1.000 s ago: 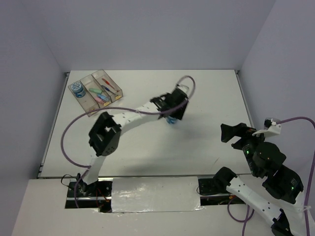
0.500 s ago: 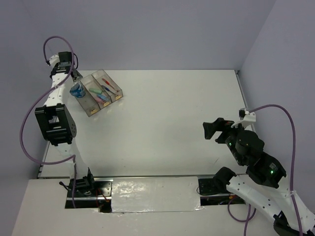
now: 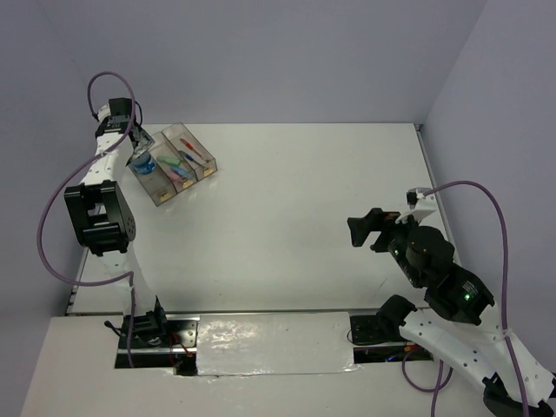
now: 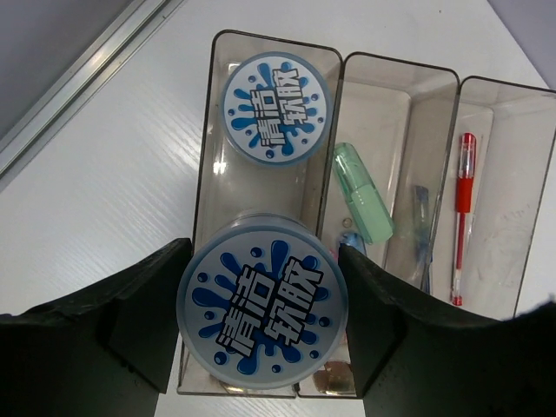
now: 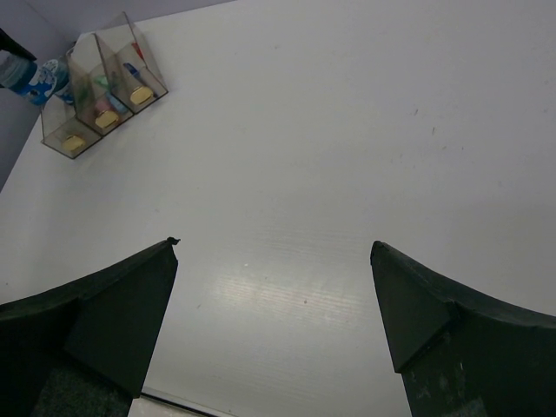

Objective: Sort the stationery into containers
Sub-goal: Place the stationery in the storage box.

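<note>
My left gripper (image 4: 262,304) is shut on a round blue-white tub of cleaning gel, holding it over the near end of the leftmost of three joined clear containers (image 4: 211,139). A second tub of cleaning gel lies at that bin's far end. The middle bin holds green, light-blue and pink highlighters; the right bin holds a red pen (image 4: 465,208) and a blue pen. In the top view the left gripper (image 3: 139,149) hangs at the table's far left over the containers (image 3: 162,192). My right gripper (image 3: 363,230) (image 5: 274,295) is open and empty above bare table.
A metal rail (image 4: 78,82) runs along the table's left edge just beside the containers. Purple-grey walls close the table at the back and both sides. The left arm's cable (image 3: 52,252) loops out to the left.
The left arm swung from mid-table to the far left corner with the tub of cleaning gel, then shifted slightly over the leftmost bin. The right gripper drifted left and toward the table's middle.
</note>
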`<control>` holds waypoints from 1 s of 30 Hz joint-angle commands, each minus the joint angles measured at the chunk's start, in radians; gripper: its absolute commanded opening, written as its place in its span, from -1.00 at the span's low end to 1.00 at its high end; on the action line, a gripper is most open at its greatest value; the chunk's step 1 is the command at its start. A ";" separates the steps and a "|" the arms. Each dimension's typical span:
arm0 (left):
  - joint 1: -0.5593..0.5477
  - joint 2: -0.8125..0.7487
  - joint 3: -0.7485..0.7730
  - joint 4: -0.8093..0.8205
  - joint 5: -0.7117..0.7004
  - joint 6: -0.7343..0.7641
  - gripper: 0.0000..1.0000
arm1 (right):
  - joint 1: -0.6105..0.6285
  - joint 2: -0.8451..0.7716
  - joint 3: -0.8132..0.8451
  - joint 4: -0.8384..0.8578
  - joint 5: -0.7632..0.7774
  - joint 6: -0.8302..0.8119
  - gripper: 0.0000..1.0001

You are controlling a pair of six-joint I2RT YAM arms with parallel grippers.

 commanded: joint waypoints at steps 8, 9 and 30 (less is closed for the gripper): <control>0.016 0.013 -0.027 0.074 0.032 0.026 -0.72 | -0.001 -0.014 0.010 0.038 -0.011 -0.027 0.99; 0.016 0.010 -0.031 0.075 0.029 0.029 -0.65 | -0.001 -0.014 0.012 0.039 -0.011 -0.026 0.99; 0.023 -0.067 -0.053 0.065 0.026 0.018 0.99 | -0.001 0.006 0.027 0.053 -0.066 -0.046 0.99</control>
